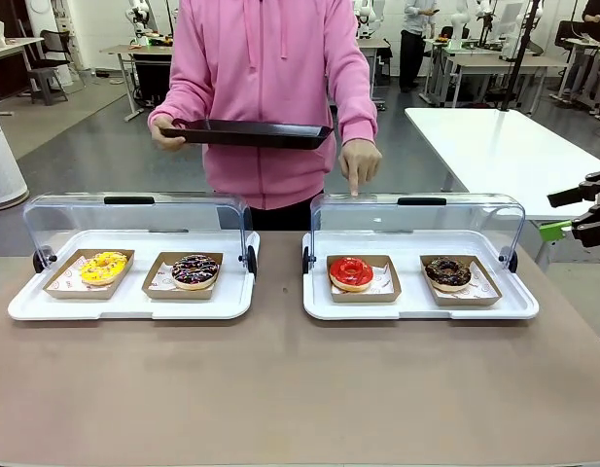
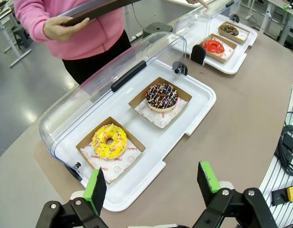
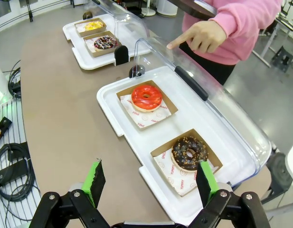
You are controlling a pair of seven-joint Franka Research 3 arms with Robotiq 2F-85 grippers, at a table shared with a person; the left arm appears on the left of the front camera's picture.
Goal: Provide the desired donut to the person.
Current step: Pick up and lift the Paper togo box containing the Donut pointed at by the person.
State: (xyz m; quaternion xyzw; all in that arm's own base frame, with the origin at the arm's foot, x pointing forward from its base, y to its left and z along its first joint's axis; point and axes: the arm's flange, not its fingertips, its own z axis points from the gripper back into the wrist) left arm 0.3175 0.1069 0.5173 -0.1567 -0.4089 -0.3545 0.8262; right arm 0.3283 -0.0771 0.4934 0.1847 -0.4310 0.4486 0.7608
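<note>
We see the person [image 1: 270, 78] in a bright pink hoodie with a black serving tray [image 1: 246, 133], and the table [image 1: 280, 389] is a dull brown. On the white trays [image 1: 134, 304], in brown card boxes [image 1: 364, 292], we note a yellow donut [image 1: 103, 267] with white drizzle, a chocolate donut [image 1: 194, 270] with multicoloured sprinkles, a glossy red donut [image 1: 351, 273] and a dark brown donut [image 1: 448, 274] flecked with tan. The left gripper [image 2: 151, 183] and the right gripper [image 3: 150, 183] are black with green pads.

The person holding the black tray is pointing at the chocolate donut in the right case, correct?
Not quite. In the front view the person's finger points down over the red-glazed donut, not the chocolate donut beside it. The black tray and right case are as stated.
</note>
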